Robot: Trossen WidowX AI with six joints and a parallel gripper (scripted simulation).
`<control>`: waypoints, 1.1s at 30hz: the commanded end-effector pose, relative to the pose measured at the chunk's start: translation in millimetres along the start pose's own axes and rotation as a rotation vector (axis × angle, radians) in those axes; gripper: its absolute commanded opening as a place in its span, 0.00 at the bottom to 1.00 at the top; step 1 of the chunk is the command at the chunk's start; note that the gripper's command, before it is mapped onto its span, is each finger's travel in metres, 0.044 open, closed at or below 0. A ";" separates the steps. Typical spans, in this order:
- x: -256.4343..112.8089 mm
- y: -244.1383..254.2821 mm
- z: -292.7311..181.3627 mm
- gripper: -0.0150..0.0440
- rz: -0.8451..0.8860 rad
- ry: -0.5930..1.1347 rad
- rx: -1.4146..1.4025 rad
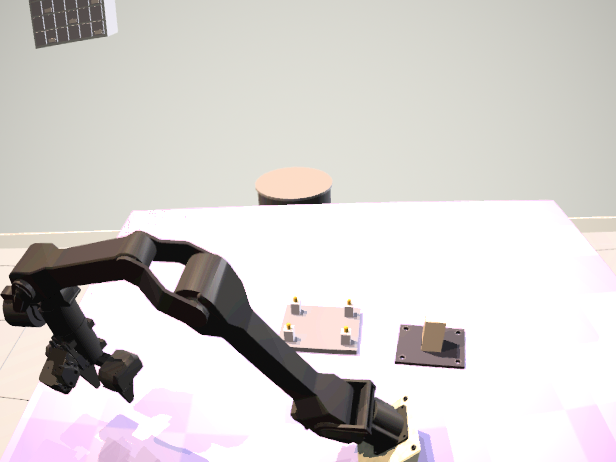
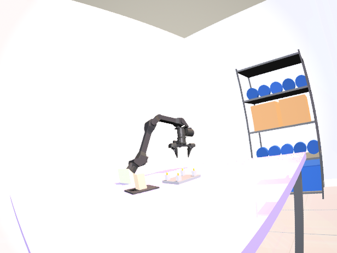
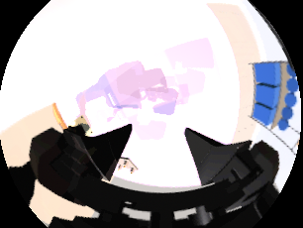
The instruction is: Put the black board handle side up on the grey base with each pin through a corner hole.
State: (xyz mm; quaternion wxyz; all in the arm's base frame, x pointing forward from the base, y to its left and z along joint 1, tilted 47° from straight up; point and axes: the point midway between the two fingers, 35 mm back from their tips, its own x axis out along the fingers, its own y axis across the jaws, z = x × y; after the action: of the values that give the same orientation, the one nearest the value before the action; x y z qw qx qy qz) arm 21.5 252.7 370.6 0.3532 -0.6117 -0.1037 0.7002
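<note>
Hovering high over the surface (image 1: 480, 250) (image 2: 109, 216), the tool (image 1: 112, 392) (image 2: 182, 156) (image 3: 158, 129) is pointing downward with its fingers standing wide apart and nothing between them. The black board (image 1: 412, 352) (image 2: 153, 188) is lying flat, well apart from the tool, on the far side of the grey base (image 1: 320, 327) (image 2: 181, 179). In the top view the tool is hanging to the left, the base is sitting in the middle and the board is resting to the right, its handle (image 1: 433, 336) (image 2: 140, 182) standing upright. The coming move is turning on that order: the tool probably needs to swing across, passing above the posts and their gold pins (image 1: 346, 329) (image 2: 178, 174), before it is lowering onto the handle. From above, the handle's broad face is showing tall and narrow, so the fingers are likely needing to line up with its sides. Any low sweep is risking a knock against the pins.
</note>
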 end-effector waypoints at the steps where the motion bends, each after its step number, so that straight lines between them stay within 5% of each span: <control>1: 1.5 -0.7 -1.9 0.98 0.003 0.004 0.009; 15: 72.4 7.7 -198.5 1.00 0.197 0.289 0.768; 23: 72.2 76.0 -311.4 1.00 0.262 0.382 1.295; 33: 59.8 185.0 -393.0 1.00 0.292 0.352 1.875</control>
State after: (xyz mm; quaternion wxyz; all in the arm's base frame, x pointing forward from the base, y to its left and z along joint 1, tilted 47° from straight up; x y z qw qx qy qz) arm 315.8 74.0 149.9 0.6129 -0.2515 0.5886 0.4632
